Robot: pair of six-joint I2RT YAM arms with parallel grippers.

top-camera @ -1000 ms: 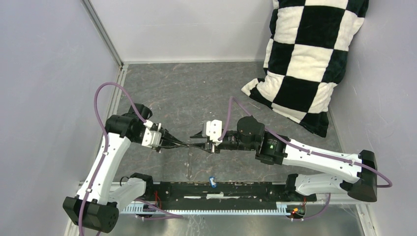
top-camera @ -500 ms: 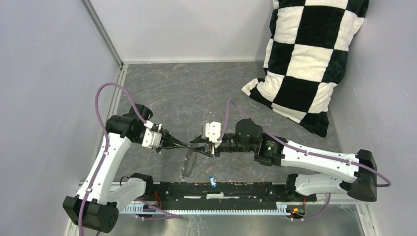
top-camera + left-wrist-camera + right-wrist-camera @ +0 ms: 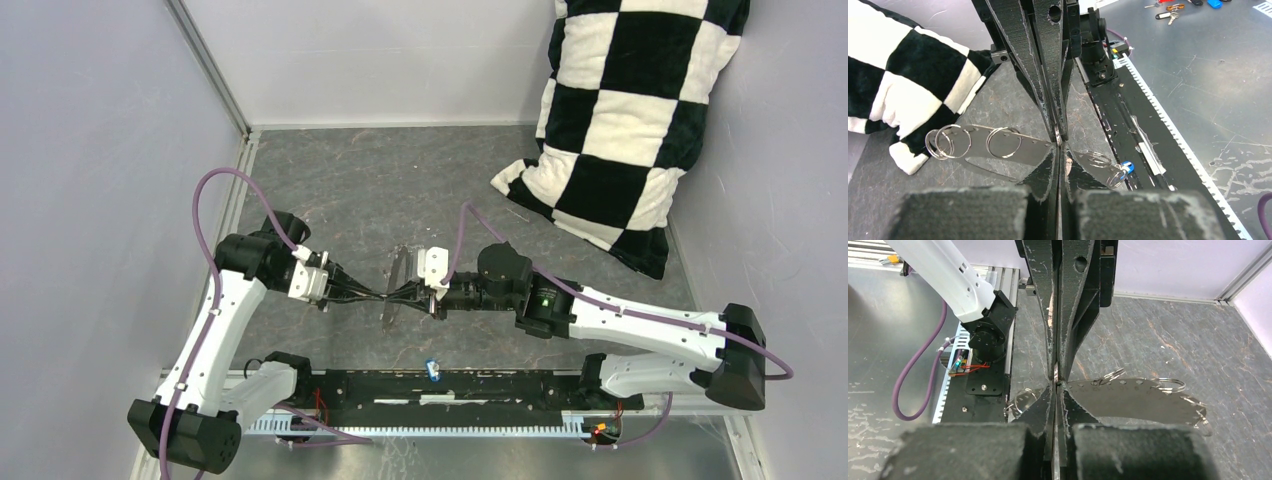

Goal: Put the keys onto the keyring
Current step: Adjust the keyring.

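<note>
— What encloses the space?
— Plain pale lilac-grey wall panels (image 3: 90,150) on the left, back and right, joined at the far-left corner by a silvery aluminium post (image 3: 208,68).
— And below?
— A dark grey marbled stone-look mat (image 3: 380,190), with a scratched brushed-metal tabletop (image 3: 480,458) along its near edge. A plump black-and-white chequered cushion (image 3: 630,110) leans in the far-right corner. The light is soft and even.

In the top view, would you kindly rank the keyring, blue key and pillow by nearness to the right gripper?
1. keyring, between the jaws of the right gripper.
2. blue key, by the near rail.
3. pillow, far right corner.
</note>
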